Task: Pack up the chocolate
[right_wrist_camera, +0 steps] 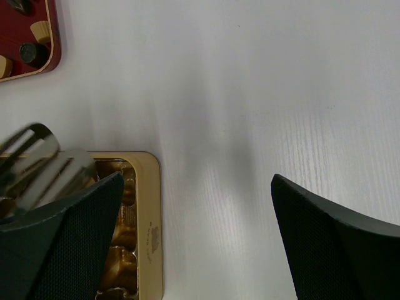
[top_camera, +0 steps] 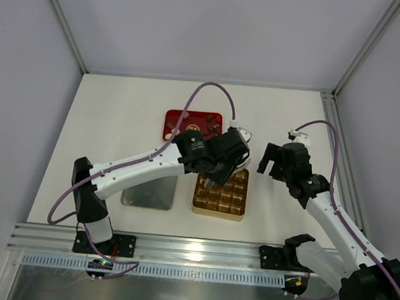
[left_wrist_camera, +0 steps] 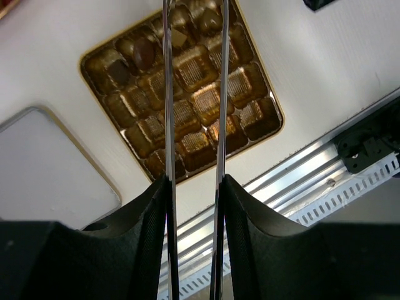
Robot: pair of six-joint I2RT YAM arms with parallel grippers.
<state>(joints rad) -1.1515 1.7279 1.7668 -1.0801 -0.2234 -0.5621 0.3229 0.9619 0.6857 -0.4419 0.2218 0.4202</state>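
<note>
1. Black ribbed fingers of the left gripper [left_wrist_camera: 194, 187] fill the bottom of its wrist view. They press from both sides on a pair of long polished steel tongs [right_wrist_camera: 44, 156]. The jaws stand partly closed on that tool, and its two blades run forward with a clear gap between them.
2. Below and ahead of those jaws lies a square gold tin [left_wrist_camera: 250, 84] with a grid of moulded cells. A few pieces of the chocolate, among them a dark round one [left_wrist_camera: 145, 53], sit in the cells farthest from the jaws. The nearer cells are bare.
3. Where the tong tips end is outside that view, and the right wrist view shows them only as a blur over the tin's corner. Whether they pinch a piece cannot be told.
4. Jaws of the right gripper [right_wrist_camera: 197, 181] are spread fully, with nothing between them but the white table [right_wrist_camera: 250, 75] and the tin's edge. The tin's corner lies just right of its left finger's tip. A small red rectangular tray [right_wrist_camera: 50, 53] holding more pieces sits well ahead and to the left.
5. Judged from this, the step in hand is delivery of a piece to the tin, and packing is at an early stage.
6. If the tongs are loaded, the next move calls for centring the tips over a bare cell, lowering them, then easing the squeeze. If not, they should go to the tray beyond the tin for another piece.
</note>
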